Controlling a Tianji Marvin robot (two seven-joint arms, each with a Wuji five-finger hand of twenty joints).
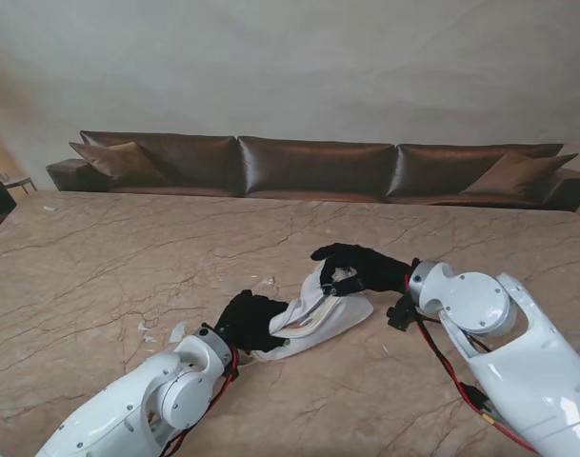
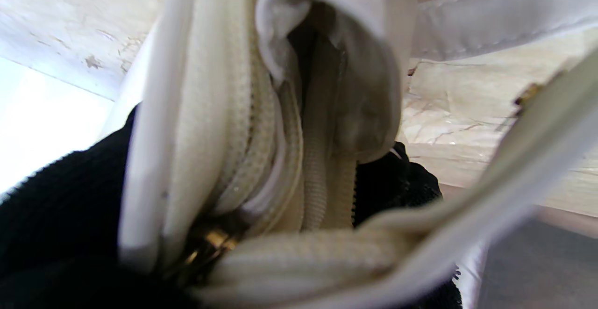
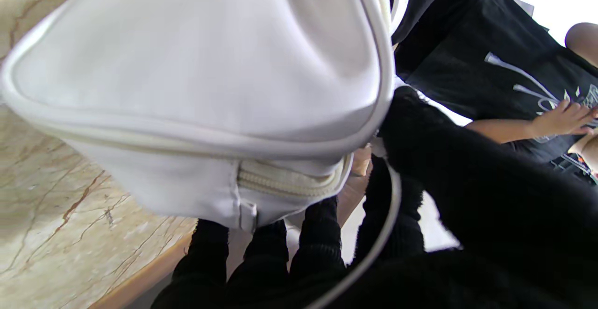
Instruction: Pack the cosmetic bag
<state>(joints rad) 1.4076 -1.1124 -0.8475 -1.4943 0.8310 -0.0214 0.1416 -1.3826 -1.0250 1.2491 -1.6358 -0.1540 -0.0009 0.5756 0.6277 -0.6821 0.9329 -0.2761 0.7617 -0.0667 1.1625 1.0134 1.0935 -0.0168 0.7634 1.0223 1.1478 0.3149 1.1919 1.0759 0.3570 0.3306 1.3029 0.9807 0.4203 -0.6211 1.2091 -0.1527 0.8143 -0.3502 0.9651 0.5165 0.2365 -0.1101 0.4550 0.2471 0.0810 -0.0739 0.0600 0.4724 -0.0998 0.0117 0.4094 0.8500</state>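
Note:
A white cosmetics bag (image 1: 320,314) with a cream zipper lies near the middle of the marble table (image 1: 128,257), held in my black-gloved left hand. My left hand (image 1: 251,320) is shut on the bag's nearer left end. My right hand (image 1: 358,268) is part open at its upper rim at the far right. In the left wrist view the bag's mouth (image 2: 327,89) gapes open beside the zipper (image 2: 261,159), its inside dim. Seen from the right wrist, the bag's smooth white side (image 3: 196,75) fills the frame, with my fingers (image 3: 317,248) curled under it. No cosmetics can be made out.
Small white scraps (image 1: 175,331) lie on the table left of my left hand. A brown leather sofa (image 1: 318,167) runs behind the table's far edge. A person in a black shirt (image 3: 495,66) appears in the right wrist view.

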